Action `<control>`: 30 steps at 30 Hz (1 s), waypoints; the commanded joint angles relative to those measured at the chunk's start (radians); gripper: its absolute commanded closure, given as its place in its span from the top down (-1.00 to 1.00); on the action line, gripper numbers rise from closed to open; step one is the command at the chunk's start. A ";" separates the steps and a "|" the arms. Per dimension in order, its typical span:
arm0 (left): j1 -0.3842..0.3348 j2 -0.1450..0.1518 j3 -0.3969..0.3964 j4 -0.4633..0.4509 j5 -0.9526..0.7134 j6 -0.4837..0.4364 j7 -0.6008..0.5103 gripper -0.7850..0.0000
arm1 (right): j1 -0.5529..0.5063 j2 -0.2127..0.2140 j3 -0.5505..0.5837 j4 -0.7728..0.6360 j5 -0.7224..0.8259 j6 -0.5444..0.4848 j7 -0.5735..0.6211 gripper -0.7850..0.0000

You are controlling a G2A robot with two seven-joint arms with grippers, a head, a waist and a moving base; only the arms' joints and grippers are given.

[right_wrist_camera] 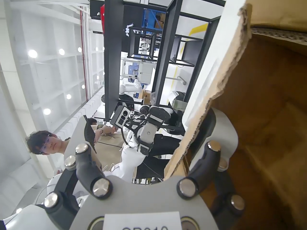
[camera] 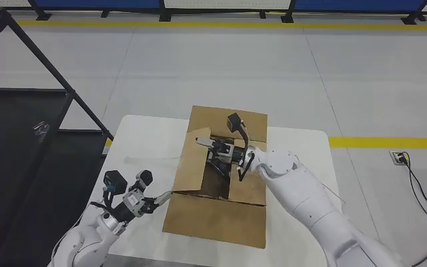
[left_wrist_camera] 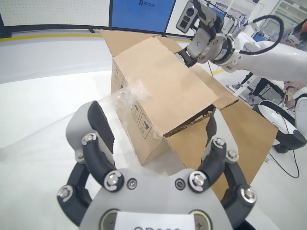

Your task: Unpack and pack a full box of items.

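Top view, open box (camera: 220, 217); left claw (left_wrist_camera: 153, 113) spread beside it, right claw (right_wrist_camera: 148, 120) spread astride flap (right_wrist_camera: 215, 84)

White surface (camera: 150, 143) lies under the left end effector (camera: 160, 198), with a bare stretch just ahead of it. A black metal frame (camera: 60, 87) stands well off to that end effector's outer side, past the surface edge. Pale floor (camera: 267, 73) lies beyond the right end effector (camera: 205, 145). A yellow line (camera: 377, 142) runs to its outer side, with a floor socket (camera: 398, 157) and cable near it. Far ahead of both are blue panels (left_wrist_camera: 141, 3) beside a white perforated panel (left_wrist_camera: 55, 3).
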 commanded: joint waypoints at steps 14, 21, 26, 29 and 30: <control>-0.041 -0.019 0.089 -0.004 0.056 0.190 0.055 1.00 | 0.009 -0.069 -0.036 -0.046 -0.083 -0.091 -0.158 1.00; -0.060 -0.027 0.095 0.011 0.002 0.260 0.076 1.00 | 0.024 -0.099 -0.039 0.003 -0.018 -0.131 -0.025 1.00; -0.046 -0.026 0.066 0.013 -0.020 0.269 0.079 1.00 | 0.035 -0.102 -0.020 0.040 -0.003 -0.181 0.071 1.00; -0.031 -0.025 0.045 0.013 -0.026 0.279 0.083 1.00 | 0.038 -0.093 0.003 0.048 -0.007 -0.215 0.118 1.00; -0.026 -0.024 0.038 0.013 -0.028 0.279 0.081 1.00 | 0.037 -0.088 0.015 0.049 -0.008 -0.230 0.125 1.00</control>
